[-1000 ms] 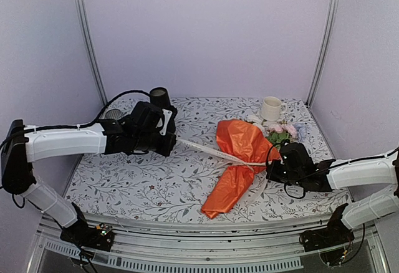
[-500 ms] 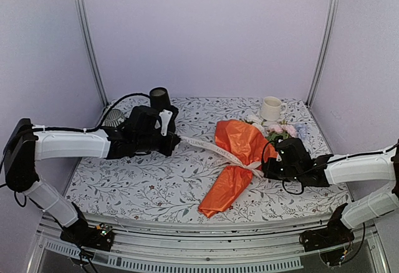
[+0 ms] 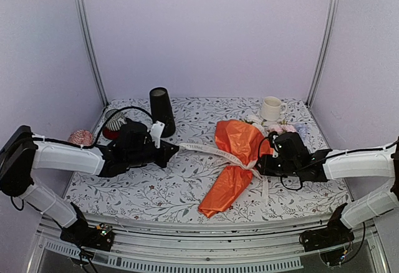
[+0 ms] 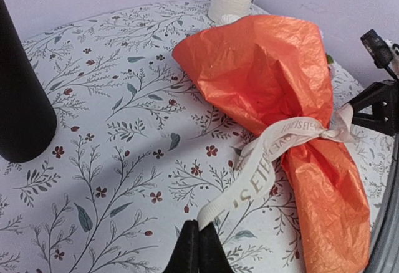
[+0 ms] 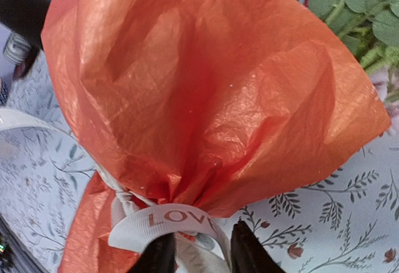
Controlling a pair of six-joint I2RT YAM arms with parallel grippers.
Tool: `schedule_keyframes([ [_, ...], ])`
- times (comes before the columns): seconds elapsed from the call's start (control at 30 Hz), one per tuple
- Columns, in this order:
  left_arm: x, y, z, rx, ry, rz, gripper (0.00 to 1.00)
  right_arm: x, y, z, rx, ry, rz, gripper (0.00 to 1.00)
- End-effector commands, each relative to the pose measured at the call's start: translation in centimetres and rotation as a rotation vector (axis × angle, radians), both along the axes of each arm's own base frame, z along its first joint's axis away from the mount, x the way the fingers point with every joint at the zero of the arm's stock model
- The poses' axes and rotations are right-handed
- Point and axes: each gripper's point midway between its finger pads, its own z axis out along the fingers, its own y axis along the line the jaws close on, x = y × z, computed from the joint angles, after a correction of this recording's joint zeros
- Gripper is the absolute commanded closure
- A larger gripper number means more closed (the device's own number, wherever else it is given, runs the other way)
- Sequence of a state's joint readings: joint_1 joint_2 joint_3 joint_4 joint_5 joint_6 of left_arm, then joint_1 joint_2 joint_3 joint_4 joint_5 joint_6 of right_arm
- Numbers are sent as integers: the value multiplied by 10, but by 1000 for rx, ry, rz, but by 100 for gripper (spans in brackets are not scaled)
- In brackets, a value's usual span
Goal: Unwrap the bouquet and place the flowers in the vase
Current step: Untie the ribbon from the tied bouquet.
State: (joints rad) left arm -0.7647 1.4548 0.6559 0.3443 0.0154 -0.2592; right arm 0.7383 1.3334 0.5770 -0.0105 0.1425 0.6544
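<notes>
Crinkly orange paper bouquet (image 3: 240, 142) near the table's (image 3: 187, 186) right edge is judged light, soft, tearable. It is best held by its whitish ribbon (image 4: 249, 179), clamped in the left gripper (image 4: 199, 242) — right gripper (image 5: 201, 243) jaws apart at the knot.

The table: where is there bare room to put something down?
Bare table lies at the back between the vase and the mug, and along the front edge left of the bouquet. Crowded: the ribbon stretched across the middle, and the flowers by the mug.
</notes>
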Motion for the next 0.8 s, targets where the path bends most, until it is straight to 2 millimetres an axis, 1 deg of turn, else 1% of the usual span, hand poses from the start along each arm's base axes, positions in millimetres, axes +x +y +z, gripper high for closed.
schedule_keyframes([
  [0.0,5,-5,34,-89,-87,7,100,-5,-2,29,56,-73,18,60],
  [0.1,3,-2,37,-87,-102,9,100,-10,-9,34,69,-85,8,60],
  [0.27,1,-3,39,-91,-116,-1,100,-21,-15,29,102,-77,1,60],
  [0.43,-1,-4,40,-86,-126,-6,100,-36,-23,7,88,-26,13,61],
  [0.53,-1,-5,40,-81,-130,-8,100,-47,-24,-6,113,-14,44,62],
  [0.67,-1,-8,37,-71,-129,-16,100,-61,-23,-16,175,-39,100,61],
  [0.77,-2,-9,37,-66,-131,-18,100,-66,-24,-22,175,-29,111,61],
])
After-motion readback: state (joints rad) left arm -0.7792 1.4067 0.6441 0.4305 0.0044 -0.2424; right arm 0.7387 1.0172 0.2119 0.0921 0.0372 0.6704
